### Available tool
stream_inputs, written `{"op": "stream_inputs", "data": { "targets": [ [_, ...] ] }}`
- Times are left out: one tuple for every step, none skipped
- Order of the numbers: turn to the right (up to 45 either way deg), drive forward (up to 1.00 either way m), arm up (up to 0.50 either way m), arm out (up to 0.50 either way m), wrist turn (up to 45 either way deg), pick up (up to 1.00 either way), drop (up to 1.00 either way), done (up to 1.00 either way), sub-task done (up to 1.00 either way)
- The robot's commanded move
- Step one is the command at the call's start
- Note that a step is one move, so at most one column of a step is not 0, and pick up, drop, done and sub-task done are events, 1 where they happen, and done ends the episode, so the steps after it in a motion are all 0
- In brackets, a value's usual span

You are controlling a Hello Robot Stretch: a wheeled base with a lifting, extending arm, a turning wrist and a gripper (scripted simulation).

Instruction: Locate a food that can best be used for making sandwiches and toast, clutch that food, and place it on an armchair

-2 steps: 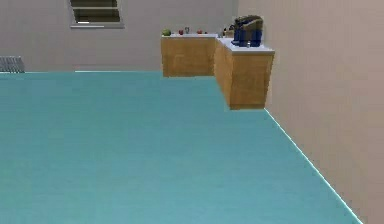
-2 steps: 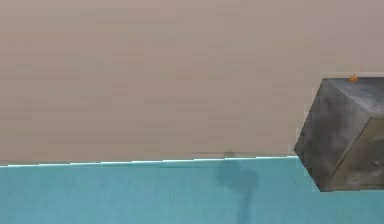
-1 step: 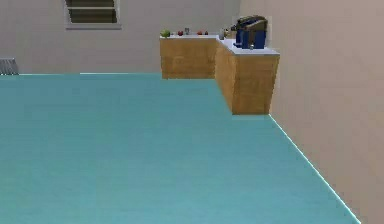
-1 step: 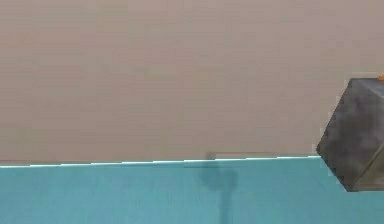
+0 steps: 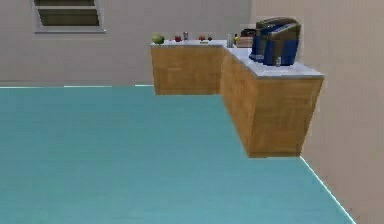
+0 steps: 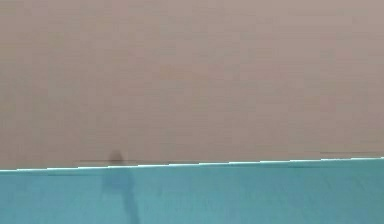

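- An L-shaped wooden table [image 5: 270, 105] stands in the room's far corner, across an open teal floor [image 5: 120, 150]. A window [image 5: 68, 14] is set high in the wall beyond.
- A dark, boxy machine [image 5: 275, 42] sits on the wing of the table that runs toward the robot, close to the wing's near outer end.
- On the far wing, a green round thing [image 5: 157, 39] sits at the outer end corner. Small reddish blobs [image 5: 180, 38] lie along the back edge.
- I would look for the bread among those small things. I cannot tell which of them, if any, is a loaf.
- To the arm's side there is a plain wall [image 6: 190, 70] meeting the floor.
- I cannot tell how the tool stands or whether it has anything.
- Likely step: searching, with the approach not yet made.
- Risk: choosing by blob alone could lead to a grab at the green fruit-like thing instead of bread.
- Risk: a tight drive-in could clip the near wing's outer corner, which juts into the path.
- Risk: the machine could block a reach across the near wing.
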Motion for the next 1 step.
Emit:
{"op": "stream_inputs", "data": {
  "targets": [
    [0.0, 1.00, 0.00, 0.00, 0.0, 0.00, 0.00, 0.00, 0.00]
  ]
}}
